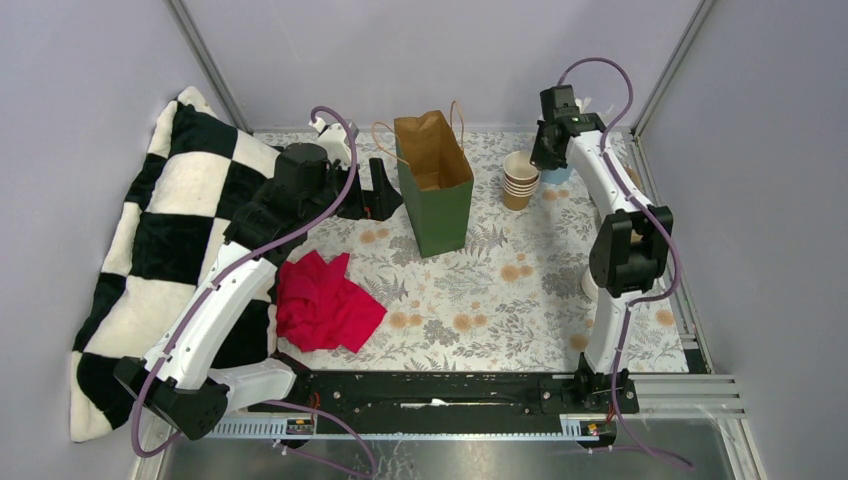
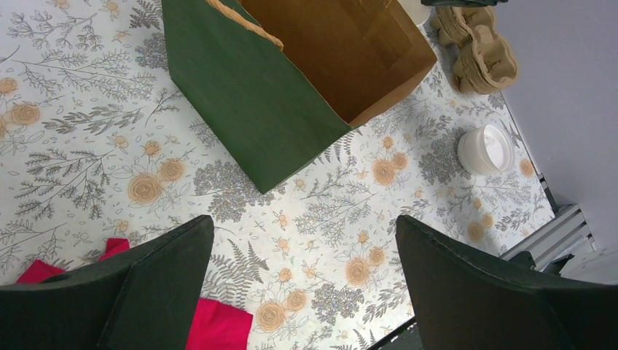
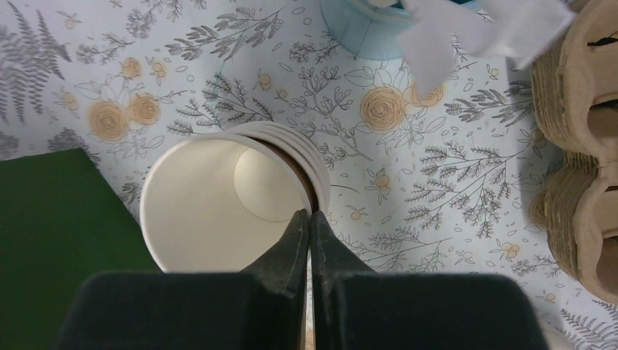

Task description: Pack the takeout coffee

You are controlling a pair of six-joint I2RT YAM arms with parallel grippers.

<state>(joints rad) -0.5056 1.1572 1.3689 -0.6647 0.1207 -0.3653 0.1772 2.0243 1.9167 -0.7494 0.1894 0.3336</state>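
A stack of tan paper cups (image 1: 520,180) with cream insides stands right of the open green bag (image 1: 435,185). In the right wrist view the top cup (image 3: 211,211) fills the middle, and my right gripper (image 3: 310,215) is shut on its rim, one finger inside and one outside. The right gripper (image 1: 548,150) sits just right of the stack. My left gripper (image 1: 385,190) hangs open and empty left of the bag; in its wrist view (image 2: 302,226) the bag (image 2: 248,109) is ahead. A stack of white lids (image 2: 485,149) lies on the table to the right.
A blue cup (image 3: 364,29) with white sticks and stacked pulp carriers (image 3: 576,146) stand beyond the cups. A red cloth (image 1: 320,300) lies front left, beside a black-and-white checked blanket (image 1: 170,230). The enclosure walls are close on all sides.
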